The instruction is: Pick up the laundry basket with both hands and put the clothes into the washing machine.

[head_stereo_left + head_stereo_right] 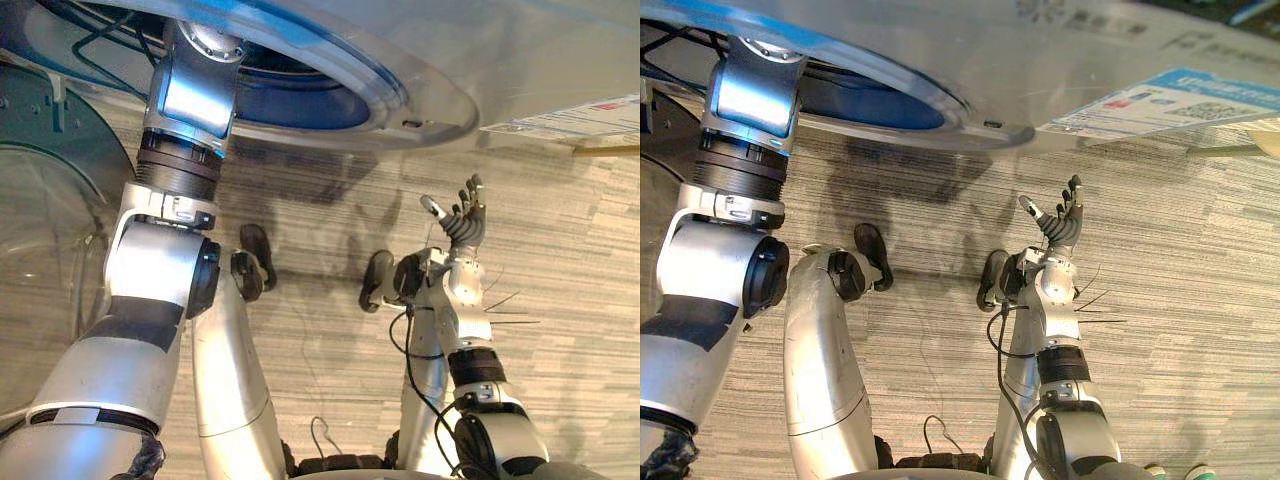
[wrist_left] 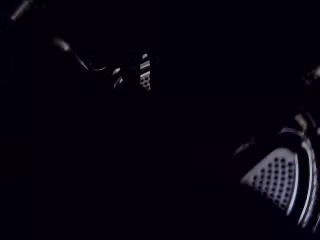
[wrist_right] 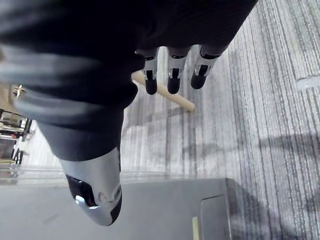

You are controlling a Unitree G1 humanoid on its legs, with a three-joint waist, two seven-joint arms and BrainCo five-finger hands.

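The grey washing machine [image 1: 450, 60] stands just ahead of me, and its round drum opening [image 1: 300, 95] has a blue rim. My left arm reaches up into that opening, so the left hand is hidden inside. The left wrist view is dark, with a patch of perforated drum wall [image 2: 275, 175]. My right hand [image 1: 462, 222] is raised above the carpet to the right of the opening, open and holding nothing. In the right wrist view its straight fingers [image 3: 172, 75] and thumb [image 3: 95, 195] hang over the carpet.
The machine's clear round door [image 1: 40, 200] stands swung open at my left. A printed label [image 1: 1160, 100] sits on the machine's front at the right. A wooden stick [image 3: 170, 97] lies on the striped carpet beyond the right hand.
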